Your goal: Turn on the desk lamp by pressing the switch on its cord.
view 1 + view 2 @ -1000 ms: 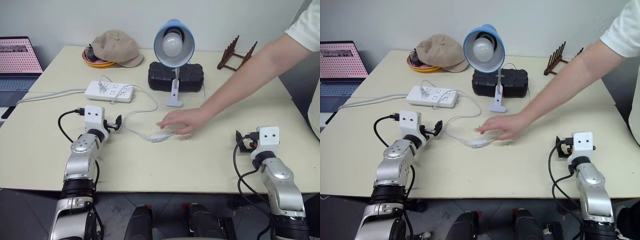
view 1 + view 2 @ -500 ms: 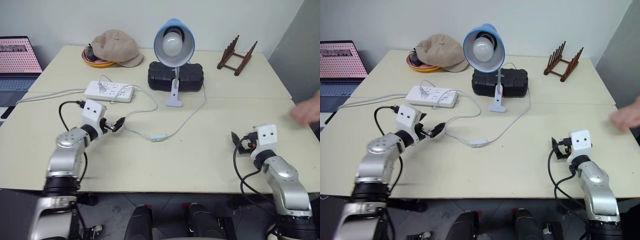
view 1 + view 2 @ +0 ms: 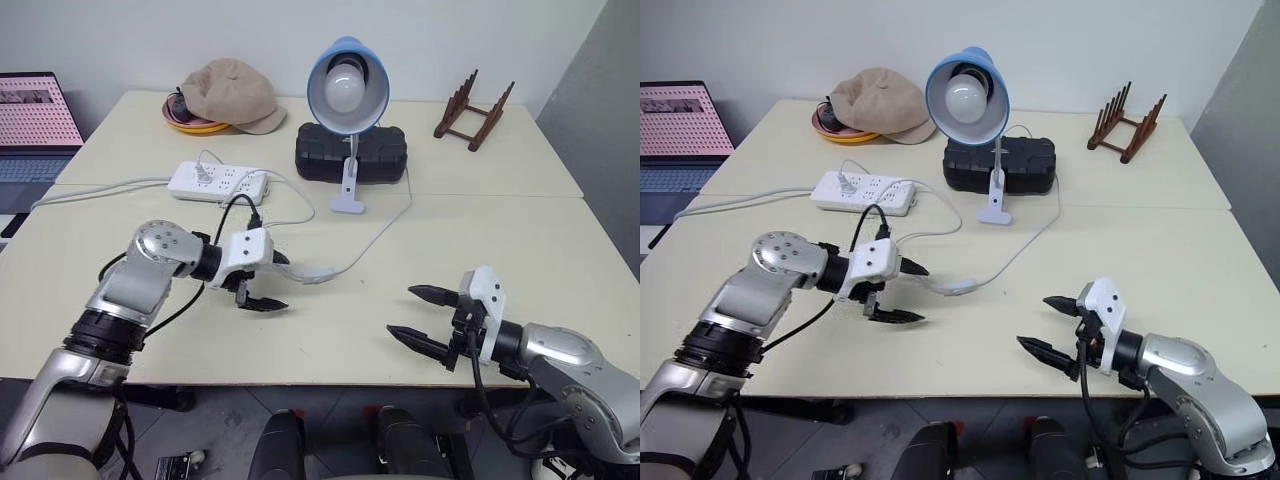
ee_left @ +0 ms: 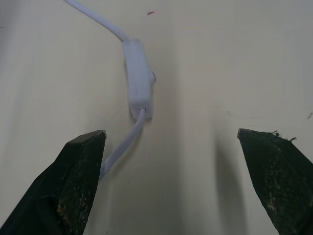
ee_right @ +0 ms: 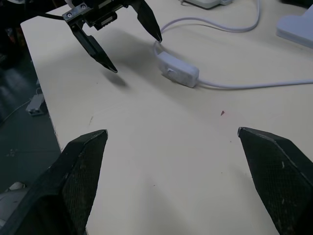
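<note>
The desk lamp [image 3: 347, 85] stands at the back middle of the table, its blue shade facing me and its bulb looking unlit. Its thin white cord [image 3: 375, 238] curves forward to the small white switch [image 3: 318, 271], which lies flat on the table. My left gripper [image 3: 281, 286] is open just left of the switch, pointing right and downward, fingers apart from it. In the left wrist view the switch [image 4: 138, 81] lies ahead, nearer one finger. My right gripper [image 3: 400, 311] is open near the front edge, pointing left toward the switch [image 5: 178, 71] from a distance.
A white power strip [image 3: 218, 182] lies behind my left arm. A black box [image 3: 350, 152] sits behind the lamp's base. A tan cap [image 3: 228, 92] rests at the back left, a wooden rack [image 3: 473, 108] at the back right, a laptop [image 3: 35, 110] far left.
A person's hand that lay on the switch withdrew to the right and left the view. Both my arms swung inward: the left gripper turned right toward the switch, the right gripper turned left.
</note>
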